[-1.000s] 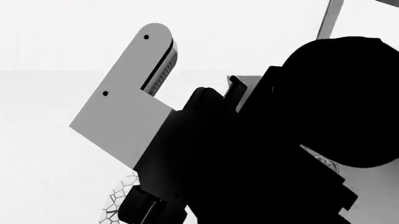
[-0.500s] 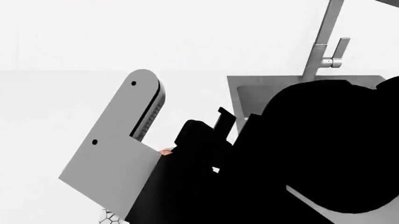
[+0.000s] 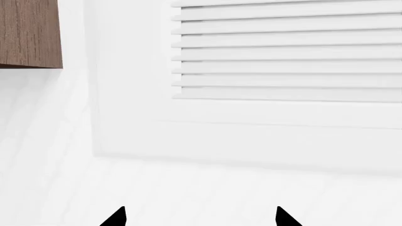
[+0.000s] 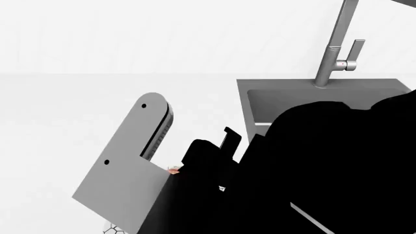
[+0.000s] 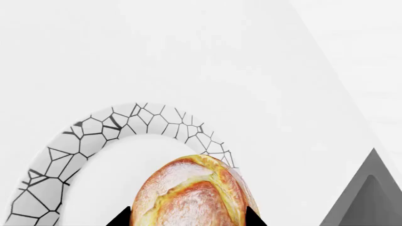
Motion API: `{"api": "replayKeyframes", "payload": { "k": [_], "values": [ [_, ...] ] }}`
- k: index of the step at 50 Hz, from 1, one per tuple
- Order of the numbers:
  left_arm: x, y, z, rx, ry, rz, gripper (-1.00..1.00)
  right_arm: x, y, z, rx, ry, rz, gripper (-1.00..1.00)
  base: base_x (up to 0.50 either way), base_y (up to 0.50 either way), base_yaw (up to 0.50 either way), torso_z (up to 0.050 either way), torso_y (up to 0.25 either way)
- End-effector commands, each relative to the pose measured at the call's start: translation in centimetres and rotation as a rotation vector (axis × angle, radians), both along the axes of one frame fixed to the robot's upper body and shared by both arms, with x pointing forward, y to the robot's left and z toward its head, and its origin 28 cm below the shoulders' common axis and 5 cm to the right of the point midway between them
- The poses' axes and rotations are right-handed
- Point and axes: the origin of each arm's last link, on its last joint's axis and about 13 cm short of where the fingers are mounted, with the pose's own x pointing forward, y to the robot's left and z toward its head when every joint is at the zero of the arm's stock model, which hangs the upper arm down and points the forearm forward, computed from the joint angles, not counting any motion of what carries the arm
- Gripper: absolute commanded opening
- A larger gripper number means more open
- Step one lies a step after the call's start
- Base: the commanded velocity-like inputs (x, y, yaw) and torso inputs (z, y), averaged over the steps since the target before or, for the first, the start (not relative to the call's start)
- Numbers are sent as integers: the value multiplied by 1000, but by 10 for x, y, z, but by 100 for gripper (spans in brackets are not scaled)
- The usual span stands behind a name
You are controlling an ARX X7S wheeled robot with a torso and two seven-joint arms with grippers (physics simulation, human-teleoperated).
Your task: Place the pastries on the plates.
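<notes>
**Right wrist view: one bun over one mosaic plate**

Right wrist view shows one golden-brown bun point(image 5: 191, 193) between the two dark fingertips of the right gripper point(image 5: 186, 217), each tip touching a flank of the bun, so the jaws are clamped on it. The bun sits over the white centre of the single mosaic-rimmed plate point(image 5: 119, 123); whether it touches the plate surface cannot be told. The plate lies on the white counter point(image 5: 207, 52). To one side a grey corner of the sink point(image 5: 370, 197) cuts in.

In the head view the black mass of the right arm point(image 4: 312, 170) fills the near right and hides nearly everything of the task. At the near bottom edge, a sliver of the plate's cracked rim pattern peeks out below the grey bracket point(image 4: 126, 165). A small pinkish speck point(image 4: 173, 170) shows just beside the bracket's edge; what it is cannot be told. Farther right, one steel sink basin and one tall faucet point(image 4: 334, 44) stand against the white wall.

The left wrist view shows the left gripper point(image 3: 199, 217) with two black fingertips well apart and nothing between them, facing a white louvred panel point(image 3: 283, 52). One brown wood cabinet point(image 3: 30, 33) corner shows beside it.
</notes>
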Motion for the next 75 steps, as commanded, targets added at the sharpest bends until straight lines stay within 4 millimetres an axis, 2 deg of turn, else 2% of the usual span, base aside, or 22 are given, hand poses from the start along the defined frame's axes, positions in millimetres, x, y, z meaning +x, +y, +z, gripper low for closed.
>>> {"api": "replayKeyframes", "payload": {
  "k": [1, 10, 11, 39, 40, 42, 47, 50, 59, 75],
  "values": [
    [0, -1, 1, 2, 0, -1, 100, 2, -1, -3, -2, 11, 9, -100, 0, 0, 0, 0, 0],
    [0, -1, 0, 2, 1, -2, 100, 1, -1, -2, -10, 16, 11, -100, 0, 0, 0, 0, 0],
    [0, -1, 0, 2, 1, -2, 100, 0, -1, -2, -10, 18, 11, 100, 0, 0, 0, 0, 0],
    [1, -1, 0, 2, 1, -3, 100, -1, -4, 4, 6, 9, -13, 100, 0, 0, 0, 0, 0],
    [1, -1, 1, 3, -1, -4, 100, -8, -6, 18, 50, -37, -9, 100, 0, 0, 0, 0, 0],
    [0, -1, 2, 3, -2, -6, 100, -16, -8, 32, 93, -81, -6, 100, 0, 0, 0, 0, 0],
    [0, -1, 2, 3, -3, -6, 100, -19, -9, 39, 115, -104, -5, 100, 0, 0, 0, 0, 0],
    [-1, -3, 4, 7, -4, -6, 100, -24, -14, 54, 202, -151, -7, 100, 0, 0, 0, 0, 0],
    [0, -4, 4, 10, -3, -7, 100, -29, -23, 70, 277, -211, -41, 100, 0, 0, 0, 0, 0],
    [0, -4, 4, 12, -3, -9, 100, -4, -35, 75, 387, -290, -223, 100, 0, 0, 0, 0, 0]
  ]
}}
